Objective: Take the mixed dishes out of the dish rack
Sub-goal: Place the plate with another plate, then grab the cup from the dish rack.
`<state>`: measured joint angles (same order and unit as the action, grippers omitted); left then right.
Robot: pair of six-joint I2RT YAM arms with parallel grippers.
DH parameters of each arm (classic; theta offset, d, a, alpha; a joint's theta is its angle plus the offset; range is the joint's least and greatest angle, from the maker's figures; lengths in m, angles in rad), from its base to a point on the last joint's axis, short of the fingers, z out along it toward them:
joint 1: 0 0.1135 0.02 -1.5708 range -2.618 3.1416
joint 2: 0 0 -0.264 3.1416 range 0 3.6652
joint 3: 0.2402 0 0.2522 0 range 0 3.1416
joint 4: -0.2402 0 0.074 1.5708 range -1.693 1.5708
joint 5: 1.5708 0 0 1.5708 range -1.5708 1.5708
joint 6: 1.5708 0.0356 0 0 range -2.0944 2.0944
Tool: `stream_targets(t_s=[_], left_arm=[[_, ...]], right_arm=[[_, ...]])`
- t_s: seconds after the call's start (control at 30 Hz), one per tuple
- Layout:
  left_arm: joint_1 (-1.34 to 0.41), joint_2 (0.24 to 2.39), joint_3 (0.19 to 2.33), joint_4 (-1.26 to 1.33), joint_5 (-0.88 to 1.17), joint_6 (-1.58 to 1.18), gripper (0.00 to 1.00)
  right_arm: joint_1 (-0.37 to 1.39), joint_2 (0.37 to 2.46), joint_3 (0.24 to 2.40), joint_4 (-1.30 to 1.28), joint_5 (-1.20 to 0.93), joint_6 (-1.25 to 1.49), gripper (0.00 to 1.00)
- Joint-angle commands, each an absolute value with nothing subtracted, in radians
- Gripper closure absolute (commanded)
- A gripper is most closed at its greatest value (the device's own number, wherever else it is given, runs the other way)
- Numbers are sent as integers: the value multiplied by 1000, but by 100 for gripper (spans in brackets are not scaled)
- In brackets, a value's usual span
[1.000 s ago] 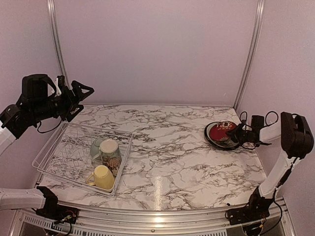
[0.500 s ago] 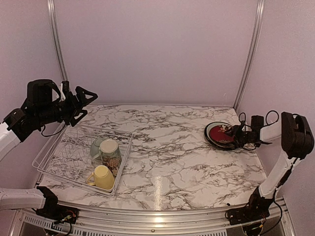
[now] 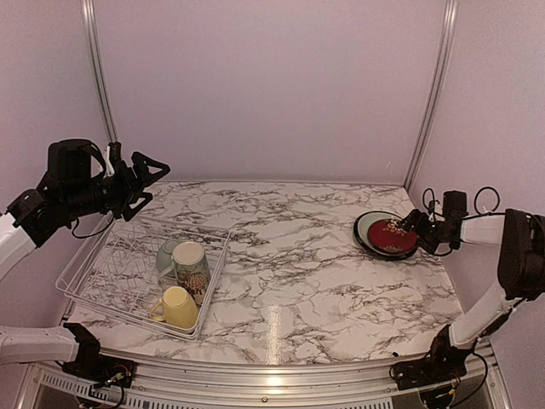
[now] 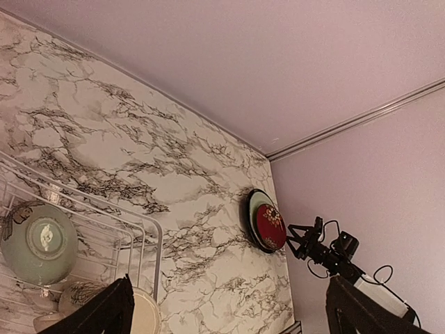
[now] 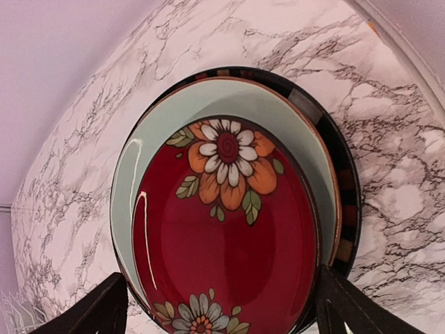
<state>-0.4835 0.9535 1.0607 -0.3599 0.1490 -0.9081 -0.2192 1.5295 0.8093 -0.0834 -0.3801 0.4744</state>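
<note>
Rack (image 3: 102, 273) on the left of the table (image 3: 289, 281), skewed to the near edge. It holds the bowl (image 3: 168, 253), floral mug (image 3: 192, 266) and yellow mug (image 3: 177, 307), clustered on its right side, with the yellow mug's handle pointing left. Plates lie stacked flat at far right: red plate (image 3: 393, 238) on green plate (image 3: 370, 228) on black-rimmed plate (image 5: 341, 174). Right gripper (image 3: 415, 223) is spread and empty, just beside the stack. Left gripper (image 3: 153, 181) is spread too, raised over the rack's far-left corner.

The dark red plate (image 5: 229, 243) bears orange-and-white daisies with green leaves; the second plate (image 5: 229, 97) is pale green, the third plate's rim (image 5: 345, 209) black with brown blocks. Table (image 3: 289, 281) – white marble, grey-black veins. Rack (image 3: 94, 273) white; one mug (image 3: 176, 307) pale yellow, the other mug (image 3: 192, 266) cream and floral; bowl (image 3: 167, 252) pale green.
</note>
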Motion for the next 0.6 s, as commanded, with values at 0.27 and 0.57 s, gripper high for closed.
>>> stream_targets(t_s=[0.27,0.57], left_arm=[[-477,960,1030,-367,215,-885,1],[-522,993,948,-369,245,-889,1]], right_arm=[[-209,1482,861,-167,-240,382,9],[-15,1460,959,-168,-156,294,3]])
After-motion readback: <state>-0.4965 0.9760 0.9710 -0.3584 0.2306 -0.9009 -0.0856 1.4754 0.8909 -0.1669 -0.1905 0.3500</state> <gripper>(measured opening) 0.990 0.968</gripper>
